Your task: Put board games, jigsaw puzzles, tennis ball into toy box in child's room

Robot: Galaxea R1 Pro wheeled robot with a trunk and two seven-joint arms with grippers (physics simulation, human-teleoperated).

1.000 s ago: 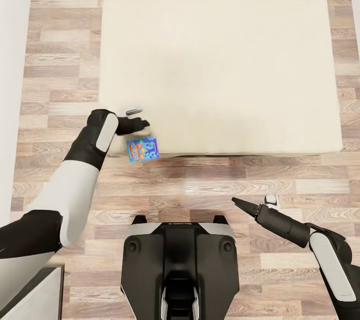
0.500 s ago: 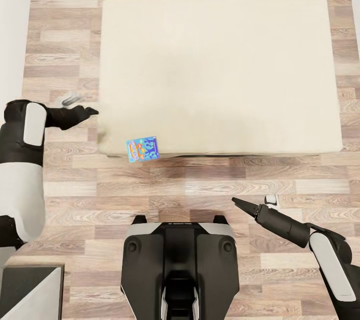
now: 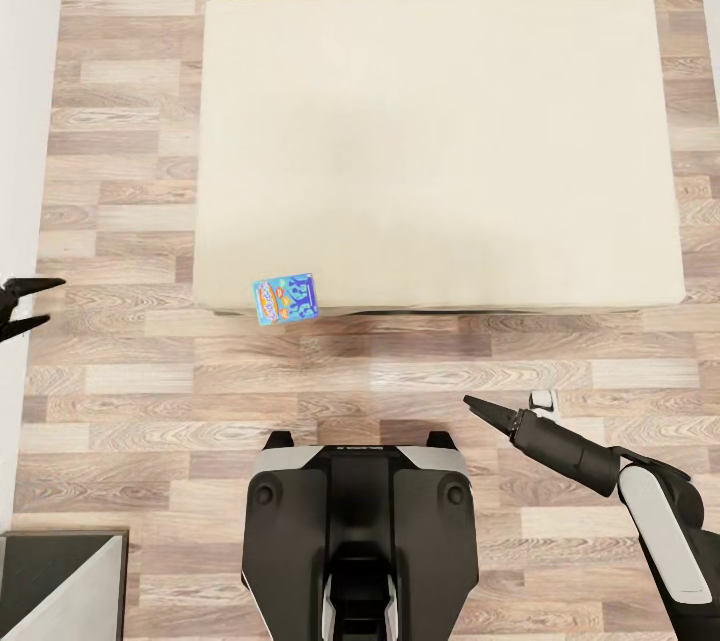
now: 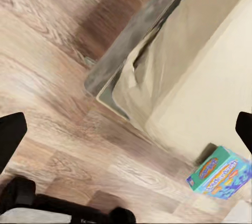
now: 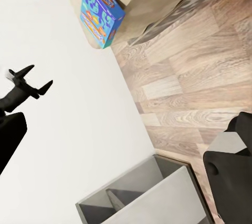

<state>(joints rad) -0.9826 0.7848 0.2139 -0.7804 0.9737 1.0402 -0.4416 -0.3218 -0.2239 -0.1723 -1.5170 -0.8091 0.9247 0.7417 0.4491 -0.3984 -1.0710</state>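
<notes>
- The small blue board game (image 3: 285, 299) sat at the front edge of the bed (image 3: 440, 141), near its left front corner, tipped a bit & hanging partly over the edge w/ the wood-plank floor (image 3: 330, 371) below.
- From the left wrist cam the same box (image 4: 219, 173) showed at the foot of the beige mattress, beside the grey frame corner (image 4: 113, 80); nothing was touching it.
- Right wrist cam caught it too (image 5: 100, 11), printed face bright blue w/ orange lettering (too small to read).
- Left gripper (image 3: 32, 306) was out at the far left by the white wall (image 3: 20, 121), well apart from the box, its two fingers spread & empty.
- It also showed in the right wrist cam (image 5: 32, 83) as a dark fork against the wall.
- Right gripper (image 3: 472, 405) hung low over the floor in front of the robot's base (image 3: 360, 521), pointing toward the bed; its fingers were spread wide open w/ nothing between them.
- A dark grey box-like piece of furniture w/ a pale inside (image 3: 60, 586) stood at the robot's near left, also seen in the right wrist cam (image 5: 147, 195).
</notes>
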